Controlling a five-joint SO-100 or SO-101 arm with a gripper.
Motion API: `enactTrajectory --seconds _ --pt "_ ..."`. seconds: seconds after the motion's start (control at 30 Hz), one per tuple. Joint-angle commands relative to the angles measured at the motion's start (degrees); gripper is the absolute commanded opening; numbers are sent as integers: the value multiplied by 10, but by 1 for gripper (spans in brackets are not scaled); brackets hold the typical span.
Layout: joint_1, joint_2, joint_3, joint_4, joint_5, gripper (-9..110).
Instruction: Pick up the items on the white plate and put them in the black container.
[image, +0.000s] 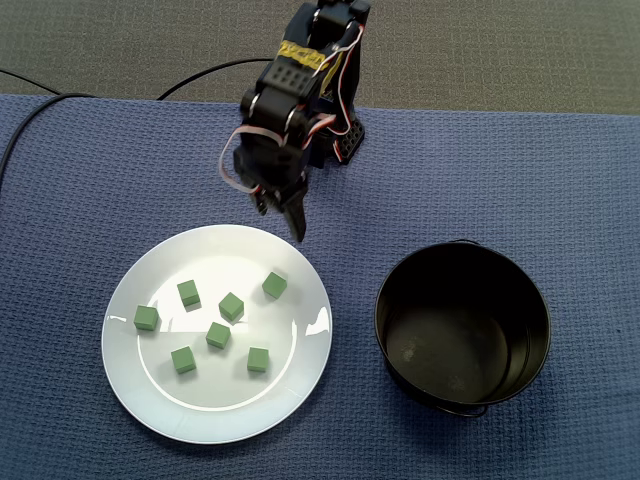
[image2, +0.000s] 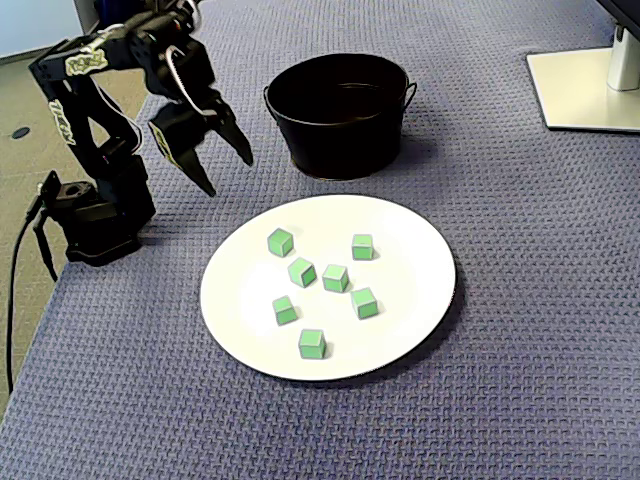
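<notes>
seven green cubes (image: 231, 306) are scattered, apart from one another, in the well of the white plate (image: 290, 390). none has been placed in the black container (image: 510, 300), which is seen empty near the plate on the blue-clothed worktop (image: 560, 180). the gripper (image: 280, 222) is held over the plate's rim on the arm's side, its jaws parted moderately and nothing held between them. in a fixed view the gripper (image2: 229, 175) is shown pointing down, clear of the cloth, between the arm's base (image2: 95, 225) and the plate.

the step in hand is judged to be the reach for a first cube. the nearest cube (image: 275, 285) is best taken first, since the others need not be crossed. the jaws should be lowered with one finger on each side of it and squared to two flat faces, not to corners. the glossy plate is likely to let a nudged cube slide, so closing is best begun only once the cube is centred. the lift should be carried high enough for the container's rim to be cleared.
</notes>
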Motion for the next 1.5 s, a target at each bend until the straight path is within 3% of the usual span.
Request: enactTrajectory --seconds 0.0,0.2,1.03,1.47 --pt "10 -47 -5 -59 11 30" --pt "24 -153 -48 -86 -4 38" --pt "34 -351 -169 -126 -81 29" --pt "11 -367 -117 -178 -85 26"
